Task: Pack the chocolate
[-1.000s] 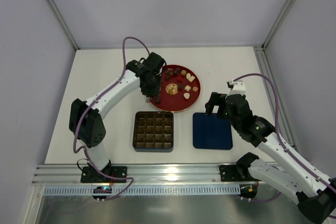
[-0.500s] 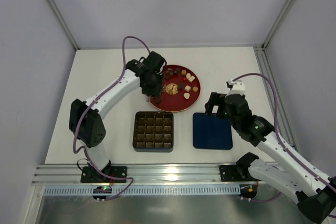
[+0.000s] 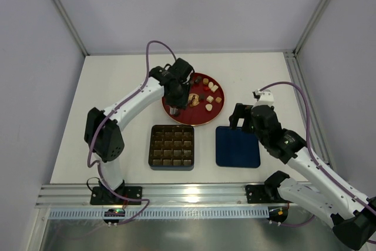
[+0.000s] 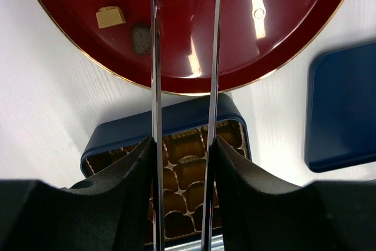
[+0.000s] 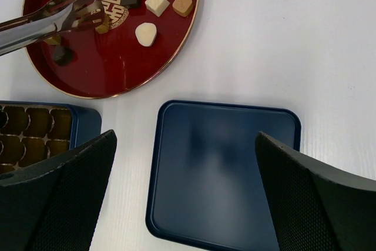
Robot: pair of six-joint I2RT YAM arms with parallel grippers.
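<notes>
**Tongs held over plate of chocolate**

The left gripper (image 4: 182, 151) was clamped on a pair of metal tongs (image 4: 155, 57), its fingers pressing the two blades to a narrow gap. The tongs reached out over the red plate (image 5: 117, 69). Their tips sat beside the gold emblem (image 5: 114, 4) and just next to a yellowish piece. Whether the tips pinched anything could not be told.

The chocolate (image 5: 157, 3) lay scattered on the plate. White, brown and caramel pieces sat on the far side around the emblem. Two more, one dark and one tan, lay on the side toward the left arm.

The plate stood on the white table (image 3: 117, 86). The blue box (image 4: 147, 127) sat just beside it on the near side, with its gold compartments facing up. The blue lid (image 5: 223, 168) lay flat on the table, near the box but not touching it.

The right gripper (image 5: 188, 204) hung above the lid with its jaws spread wide, gripping nothing and touching nothing.
</notes>
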